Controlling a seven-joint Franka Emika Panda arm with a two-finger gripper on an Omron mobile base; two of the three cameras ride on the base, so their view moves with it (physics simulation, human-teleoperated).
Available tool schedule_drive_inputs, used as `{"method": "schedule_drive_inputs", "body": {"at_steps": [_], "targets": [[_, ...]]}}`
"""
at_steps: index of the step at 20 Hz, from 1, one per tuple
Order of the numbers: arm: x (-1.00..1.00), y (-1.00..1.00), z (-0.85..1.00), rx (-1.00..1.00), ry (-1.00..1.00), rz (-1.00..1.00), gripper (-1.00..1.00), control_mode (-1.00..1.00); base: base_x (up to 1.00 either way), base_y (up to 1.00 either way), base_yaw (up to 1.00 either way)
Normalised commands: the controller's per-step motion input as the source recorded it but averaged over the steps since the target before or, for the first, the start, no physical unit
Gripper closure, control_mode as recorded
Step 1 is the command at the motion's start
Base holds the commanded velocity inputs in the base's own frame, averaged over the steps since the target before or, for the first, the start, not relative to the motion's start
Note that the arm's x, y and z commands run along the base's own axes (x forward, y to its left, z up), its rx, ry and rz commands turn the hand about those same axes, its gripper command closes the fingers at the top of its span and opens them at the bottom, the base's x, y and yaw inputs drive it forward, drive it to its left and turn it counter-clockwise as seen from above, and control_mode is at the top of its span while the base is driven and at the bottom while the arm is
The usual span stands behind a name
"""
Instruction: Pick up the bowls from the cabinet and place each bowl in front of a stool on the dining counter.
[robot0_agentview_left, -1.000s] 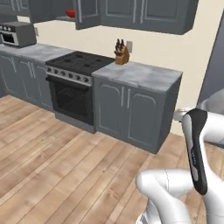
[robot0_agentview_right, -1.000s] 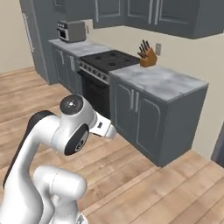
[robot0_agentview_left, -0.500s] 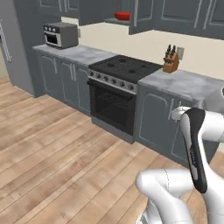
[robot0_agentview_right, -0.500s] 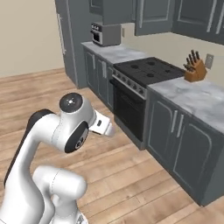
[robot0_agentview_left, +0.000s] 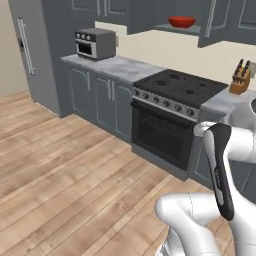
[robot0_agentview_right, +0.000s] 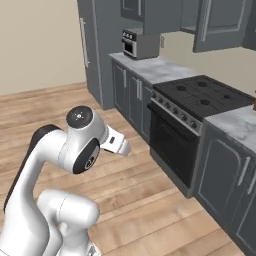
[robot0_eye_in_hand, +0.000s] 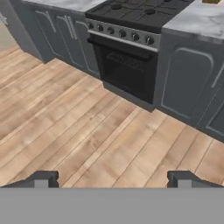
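A glossy red bowl (robot0_agentview_left: 181, 22) rests on the shelf of the dark grey upper cabinet (robot0_agentview_left: 222, 24), whose door stands open above the stove. That open door (robot0_agentview_right: 224, 25) with its bar handle also appears in the right base view. My gripper (robot0_eye_in_hand: 113, 179) is open and holds nothing; its fingertips (robot0_eye_in_hand: 42, 179) stand wide apart over the wooden floor, facing the oven front. It is well below and short of the cabinet. The wood-grain bowl, the stools and the dining counter are out of view.
A black stove with oven (robot0_agentview_left: 175, 95) stands between grey lower cabinets (robot0_agentview_left: 100, 97). On the marble worktop sit a toaster oven (robot0_agentview_left: 95, 43) and a knife block (robot0_agentview_left: 240, 77). A tall fridge (robot0_agentview_left: 35, 50) stands at the left. Wooden floor (robot0_agentview_left: 65, 170) lies open in front.
The whole picture has shifted: the base has moved, so the stove and cabinets slid rightward and the fridge came into view. The arm's pose looks the same.
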Motion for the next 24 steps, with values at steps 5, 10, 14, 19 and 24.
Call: {"method": "schedule_drive_inputs", "body": {"at_steps": [5, 10, 14, 19, 24], "targets": [[0.0, 0.0, 0.0, 0.0, 0.0, 0.0, -1.0, 1.0, 1.0, 0.19, -0.12], [0.0, 0.0, 0.0, 0.0, 0.0, 0.0, -1.0, 1.0, 1.0, 0.01, -0.33], [0.0, 0.0, 0.0, 0.0, 0.0, 0.0, -1.0, 1.0, 0.98, 0.0, -0.49], [0.0, 0.0, 0.0, 0.0, 0.0, 0.0, -1.0, 1.0, 0.86, 0.03, -0.52], [0.0, 0.0, 0.0, 0.0, 0.0, 0.0, -1.0, 1.0, 0.71, 0.26, -0.51]]}}
